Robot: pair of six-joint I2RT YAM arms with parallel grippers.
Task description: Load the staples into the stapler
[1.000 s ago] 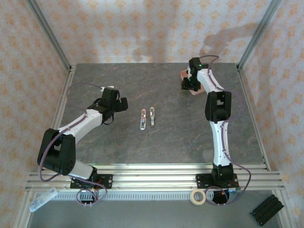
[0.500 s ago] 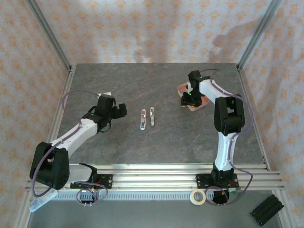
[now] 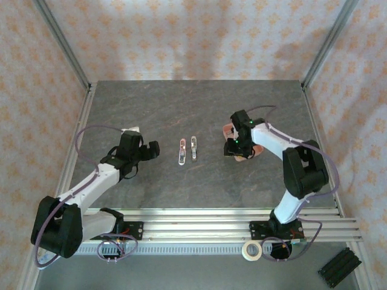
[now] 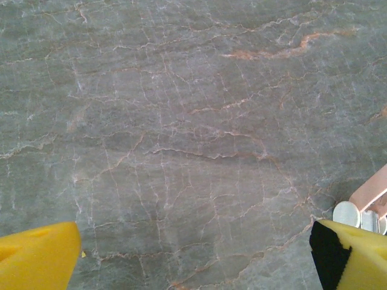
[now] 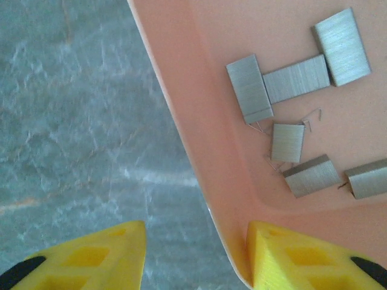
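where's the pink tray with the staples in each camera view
top external: the salmon-pink tray lies right of centre, partly under the right gripper.
right wrist: the tray takes the upper right, its rim running diagonally down between the jaws, with the staples inside.
left wrist: a mini stapler pokes in at the right edge.
shared landmark: the veined grey table top.
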